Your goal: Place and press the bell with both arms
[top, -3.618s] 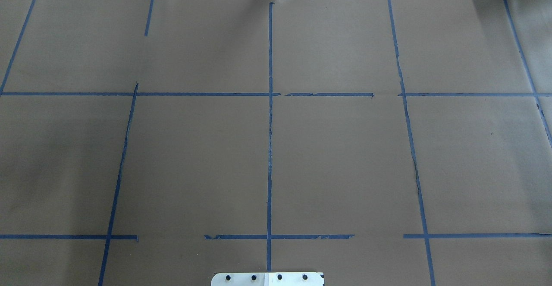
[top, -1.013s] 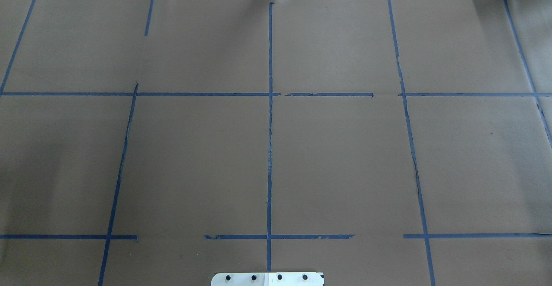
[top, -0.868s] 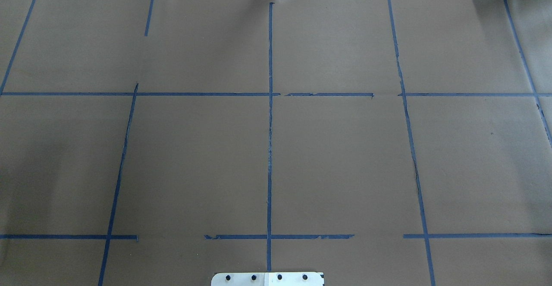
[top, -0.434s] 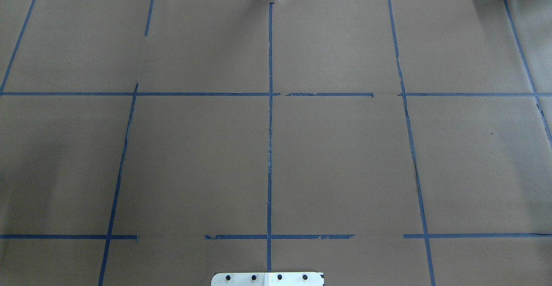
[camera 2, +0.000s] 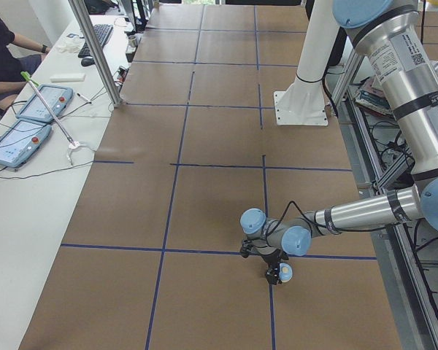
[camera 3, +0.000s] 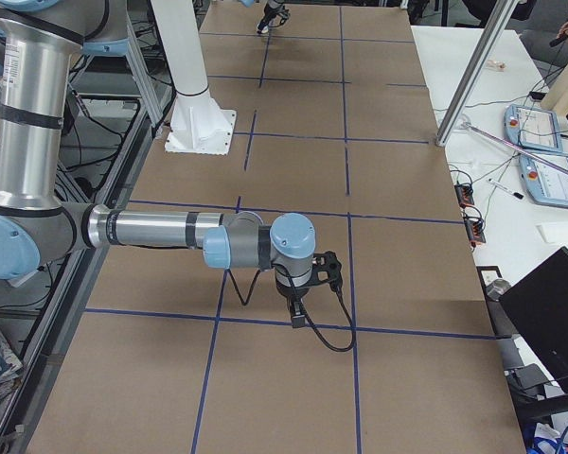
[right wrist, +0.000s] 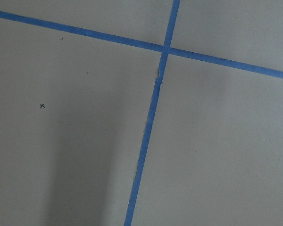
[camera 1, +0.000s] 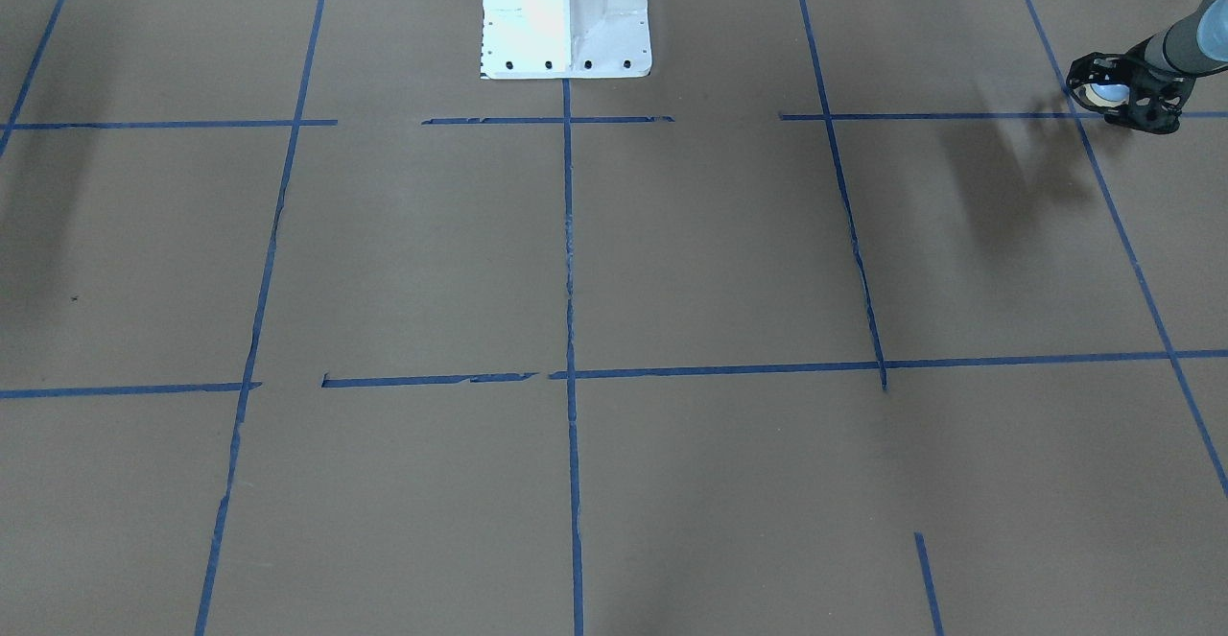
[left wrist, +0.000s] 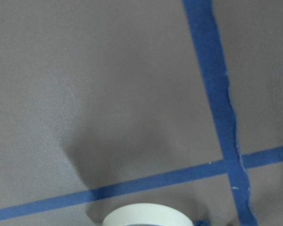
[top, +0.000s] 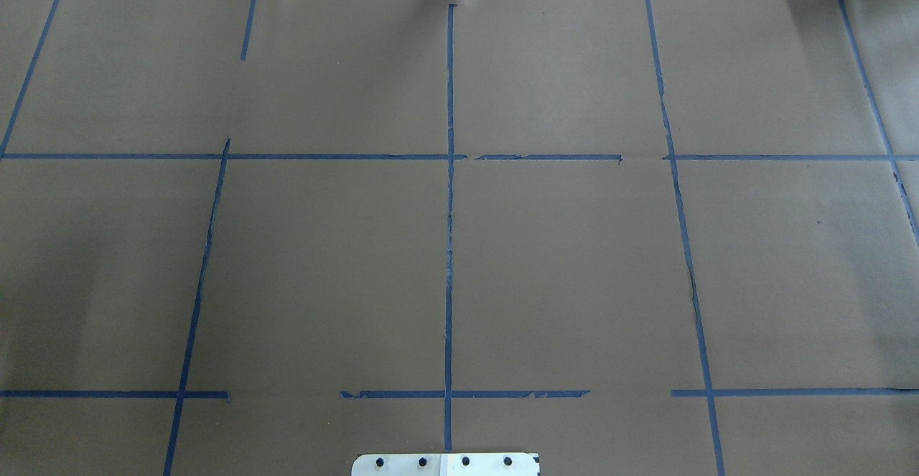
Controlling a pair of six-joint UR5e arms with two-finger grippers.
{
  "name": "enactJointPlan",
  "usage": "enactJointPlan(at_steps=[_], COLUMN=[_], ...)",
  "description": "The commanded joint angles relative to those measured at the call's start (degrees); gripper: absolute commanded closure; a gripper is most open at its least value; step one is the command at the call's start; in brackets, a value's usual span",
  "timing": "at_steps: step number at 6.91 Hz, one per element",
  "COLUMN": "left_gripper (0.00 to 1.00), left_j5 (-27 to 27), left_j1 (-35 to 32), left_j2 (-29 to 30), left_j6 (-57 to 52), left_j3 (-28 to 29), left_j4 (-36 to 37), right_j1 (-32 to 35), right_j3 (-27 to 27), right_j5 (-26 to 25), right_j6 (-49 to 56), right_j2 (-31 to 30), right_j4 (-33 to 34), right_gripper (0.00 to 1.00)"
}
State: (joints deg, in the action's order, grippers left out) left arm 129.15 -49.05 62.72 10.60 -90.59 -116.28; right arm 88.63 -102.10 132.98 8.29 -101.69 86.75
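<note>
I am holding my left gripper (camera 1: 1119, 99) open over the bell, close above the brown paper (camera 1: 672, 233) and far out to my left of the white pedestal (camera 1: 566, 12). To place it well, I judge I should be bringing it in front of the pedestal, lowering it with the base rim level, then letting go without nudging it. My right gripper (camera 3: 301, 305) is hanging far out on the pedestal's other side; I cannot tell whether it is parted or closed. The bell is showing pale blue with a cream rim, which is peeking into the left wrist view's bottom edge by a tape crossing (left wrist: 228, 165).
</note>
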Motion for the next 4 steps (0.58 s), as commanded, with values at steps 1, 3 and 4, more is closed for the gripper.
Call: enactJointPlan(at_steps=[1, 3, 4], left_gripper=[0.0, 0.0, 0.0], left_j5=[-0.13, -0.13, -0.13], left_j1=[0.01, 0.01, 0.01], left_j2=[-0.41, -0.67, -0.67], left_j6=[-0.31, -0.31, -0.31], left_j3=[0.32, 0.41, 0.41], left_j4=[0.0, 0.0, 0.0], right_j1=[-0.04, -0.04, -0.04], right_j3=[-0.02, -0.02, -0.02], right_j5=[0.0, 0.0, 0.0], right_j6=[-0.12, -0.38, -0.55], right_j2=[0.09, 0.18, 0.18], right_j4=[0.0, 0.0, 0.0], right_gripper=[0.0, 0.0, 0.0])
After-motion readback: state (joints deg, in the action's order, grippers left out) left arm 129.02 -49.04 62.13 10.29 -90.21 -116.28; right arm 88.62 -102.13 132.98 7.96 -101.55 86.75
